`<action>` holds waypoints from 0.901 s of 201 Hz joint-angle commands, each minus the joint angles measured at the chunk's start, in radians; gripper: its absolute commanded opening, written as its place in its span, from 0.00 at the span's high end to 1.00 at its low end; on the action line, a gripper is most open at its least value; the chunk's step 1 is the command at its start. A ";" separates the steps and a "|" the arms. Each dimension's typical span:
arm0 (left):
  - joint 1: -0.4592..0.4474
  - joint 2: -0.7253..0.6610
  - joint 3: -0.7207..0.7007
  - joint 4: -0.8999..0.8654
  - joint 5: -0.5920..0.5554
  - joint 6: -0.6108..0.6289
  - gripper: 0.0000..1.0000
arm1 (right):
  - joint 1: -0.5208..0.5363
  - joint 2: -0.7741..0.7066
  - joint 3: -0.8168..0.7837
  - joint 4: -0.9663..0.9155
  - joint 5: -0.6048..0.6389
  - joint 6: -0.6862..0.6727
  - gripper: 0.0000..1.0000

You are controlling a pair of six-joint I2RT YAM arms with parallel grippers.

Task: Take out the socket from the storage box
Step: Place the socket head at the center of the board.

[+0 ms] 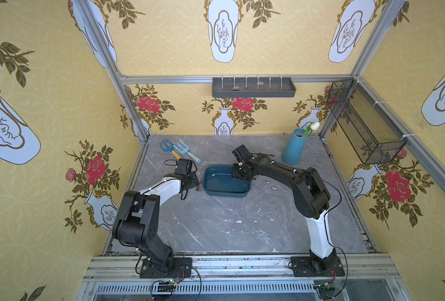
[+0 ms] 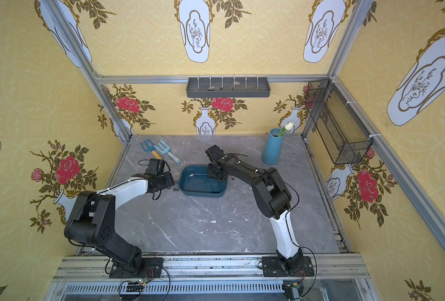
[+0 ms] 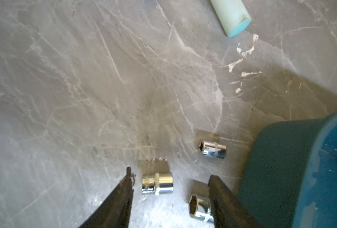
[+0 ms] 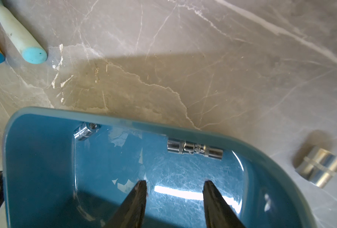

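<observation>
Teal storage box (image 4: 35, 158), chrome sockets (image 4: 194, 149) inside (along one wall)

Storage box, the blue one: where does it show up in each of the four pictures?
Both top views: storage box near picture centre.
Left wrist: its outer wall, lower right corner.
Right wrist: its inside fills the lower half.
Shared landmark: the pale fork handle, visible in all four.
</observation>
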 commanded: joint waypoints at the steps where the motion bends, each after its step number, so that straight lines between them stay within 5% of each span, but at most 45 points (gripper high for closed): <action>1: 0.004 0.033 0.017 0.018 0.010 0.012 0.36 | 0.002 0.010 0.003 0.011 0.025 0.012 0.49; 181: 0.004 0.172 0.136 -0.071 -0.028 0.038 0.47 | 0.007 -0.022 -0.031 0.020 0.046 0.019 0.49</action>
